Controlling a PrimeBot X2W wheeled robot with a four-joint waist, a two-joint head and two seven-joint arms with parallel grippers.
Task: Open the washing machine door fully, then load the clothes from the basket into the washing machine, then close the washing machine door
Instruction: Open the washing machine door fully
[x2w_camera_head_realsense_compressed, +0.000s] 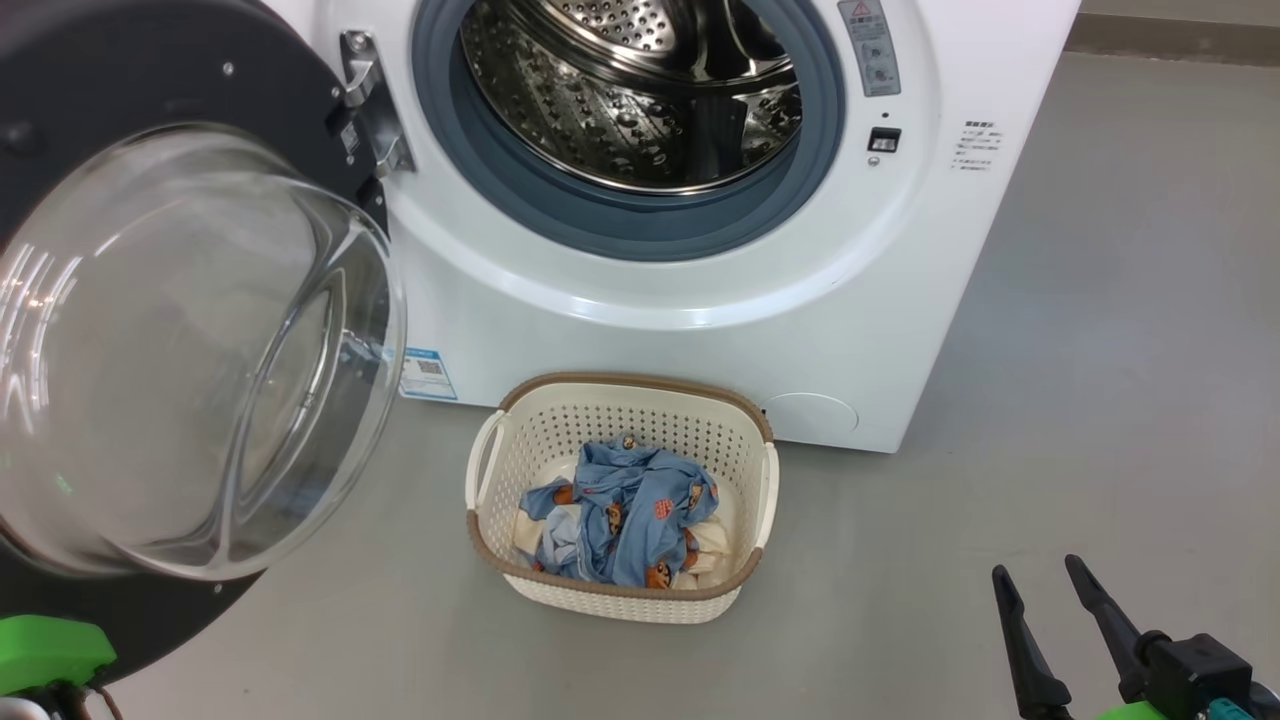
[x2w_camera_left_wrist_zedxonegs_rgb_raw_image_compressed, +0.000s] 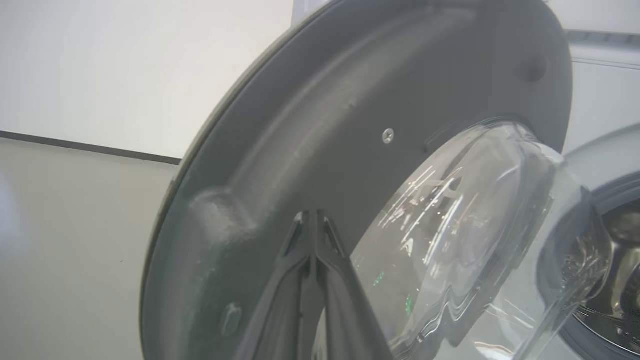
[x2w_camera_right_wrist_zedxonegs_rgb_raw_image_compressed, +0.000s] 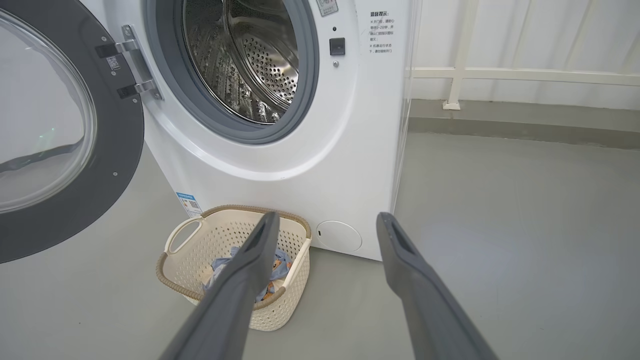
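While the washing machine (x2w_camera_head_realsense_compressed: 700, 320) stands ahead of the right end effector (x2w_camera_head_realsense_compressed: 1032, 568), whose fingers are spread and empty, the washing machine door (x2w_camera_head_realsense_compressed: 150, 80) hangs open just before the left end effector (x2w_camera_left_wrist_zedxonegs_rgb_raw_image_compressed: 312, 216), whose fingers are pressed together. The basket (x2w_camera_head_realsense_compressed: 640, 385) of clothes (x2w_camera_head_realsense_compressed: 630, 510) sits on the floor (x2w_camera_head_realsense_compressed: 1100, 400), ahead-left of the right end effector.

I see my right gripper (x2w_camera_head_realsense_compressed: 1036, 568) as two long tapering black fingers (x2w_camera_head_realsense_compressed: 1025, 650) on a boxy black base (x2w_camera_head_realsense_compressed: 1195, 670) with a teal plug (x2w_camera_head_realsense_compressed: 1228, 710), while a bright green housing (x2w_camera_head_realsense_compressed: 50, 650) sits on my left arm.
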